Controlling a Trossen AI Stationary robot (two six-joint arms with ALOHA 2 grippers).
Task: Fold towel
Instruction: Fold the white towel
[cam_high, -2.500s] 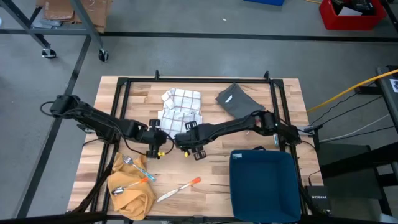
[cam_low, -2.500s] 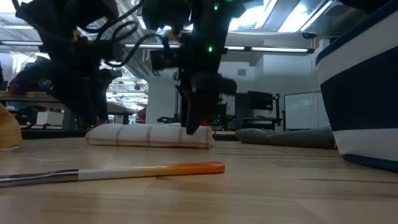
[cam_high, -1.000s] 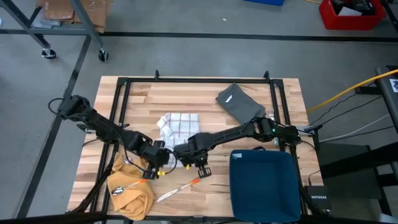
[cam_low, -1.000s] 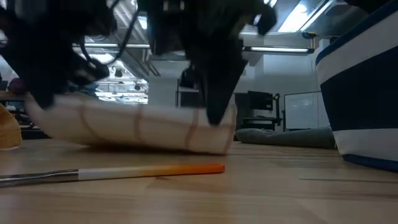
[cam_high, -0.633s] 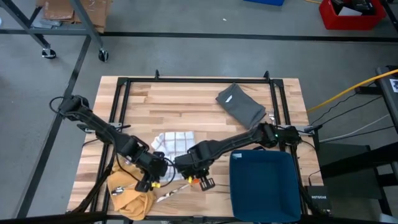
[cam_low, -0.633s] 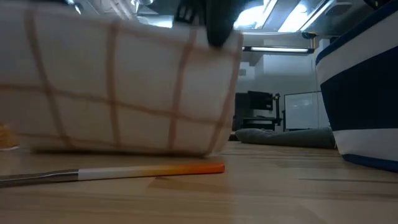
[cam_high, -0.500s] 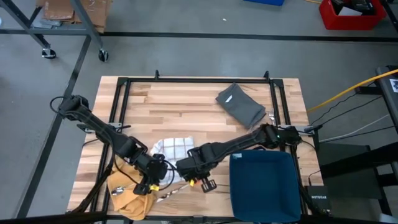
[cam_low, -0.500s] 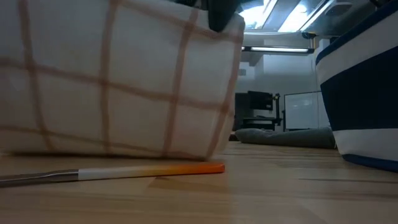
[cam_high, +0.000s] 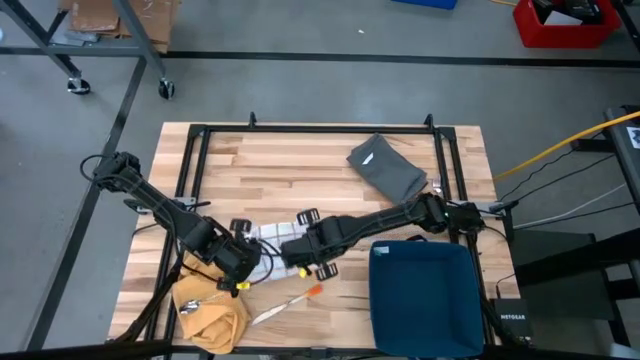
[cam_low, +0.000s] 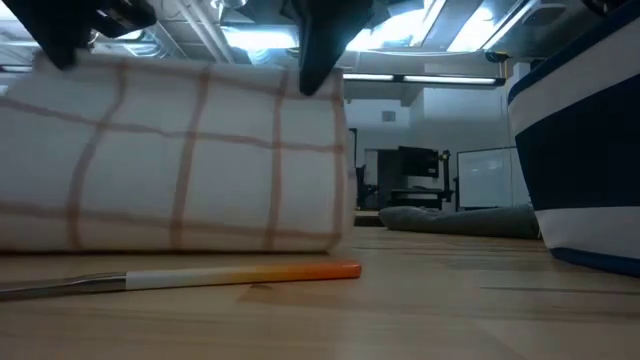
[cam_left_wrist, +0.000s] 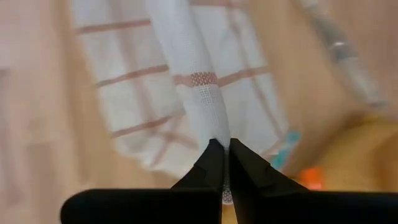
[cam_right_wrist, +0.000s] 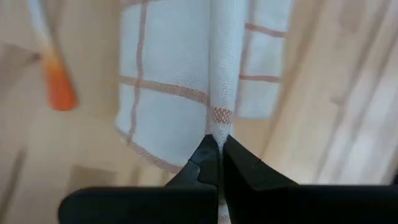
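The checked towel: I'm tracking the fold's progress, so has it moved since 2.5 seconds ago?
Yes. The checked towel has moved toward the table's front edge, away from the grey cloth, now nearer the orange-handled utensil.

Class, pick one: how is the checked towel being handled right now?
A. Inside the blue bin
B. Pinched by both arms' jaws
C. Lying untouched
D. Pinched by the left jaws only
B: each wrist view shows shut jaws on an edge of the checked towel, left gripper, right gripper.
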